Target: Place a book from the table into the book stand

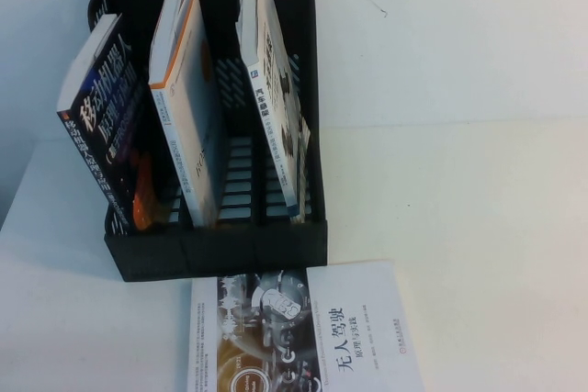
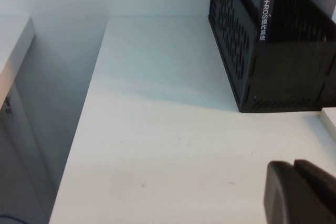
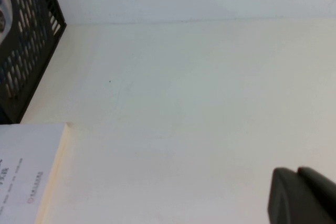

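Black three-slot book stand on a white table, each slot holding one upright, leaning book. A white-covered book lies flat on the table just in front of the stand. Left gripper and right gripper hover above bare tabletop; both are shut.

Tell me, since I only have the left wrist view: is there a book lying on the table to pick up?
Observer: Yes. In the high view a white book lies flat, cover up, just in front of the book stand.
Operator: Any slot free?
Observer: No, all three slots already hold books.
Operator: Where's the right gripper?
Observer: The right gripper is shut over bare table beside that book. Your left gripper is shut too, near the stand's left side.
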### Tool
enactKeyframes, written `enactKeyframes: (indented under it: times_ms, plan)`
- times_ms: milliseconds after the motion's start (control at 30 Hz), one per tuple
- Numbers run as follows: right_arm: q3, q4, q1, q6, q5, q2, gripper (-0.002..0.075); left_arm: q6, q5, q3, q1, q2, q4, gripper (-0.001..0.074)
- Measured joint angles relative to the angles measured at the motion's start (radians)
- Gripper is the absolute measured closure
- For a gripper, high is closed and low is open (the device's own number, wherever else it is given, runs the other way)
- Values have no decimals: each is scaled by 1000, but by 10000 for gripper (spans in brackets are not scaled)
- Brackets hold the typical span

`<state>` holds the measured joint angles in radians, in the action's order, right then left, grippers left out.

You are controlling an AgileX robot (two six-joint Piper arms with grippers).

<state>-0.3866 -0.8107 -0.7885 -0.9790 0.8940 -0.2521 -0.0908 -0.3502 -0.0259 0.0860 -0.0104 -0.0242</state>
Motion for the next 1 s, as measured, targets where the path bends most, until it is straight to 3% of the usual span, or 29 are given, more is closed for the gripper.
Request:
enactKeyframes:
  times_ms: [133,233,500,667,833,1000]
  plan:
    - [57,-41,20,15,-8,42,718,0,0,0,0,0,4,738]
    - [77,10,94,118,-14,98,718,0,0,0,0,0,8,738]
    - [77,273,437,517,-193,263,718,0,0,0,0,0,10,738]
    - [90,432,591,586,-287,265,718,0,0,0,0,0,12,738]
    - [190,518,668,595,-306,265,718,0,0,0,0,0,12,738]
    - [293,598,688,636,-398,265,718,0,0,0,0,0,12,738]
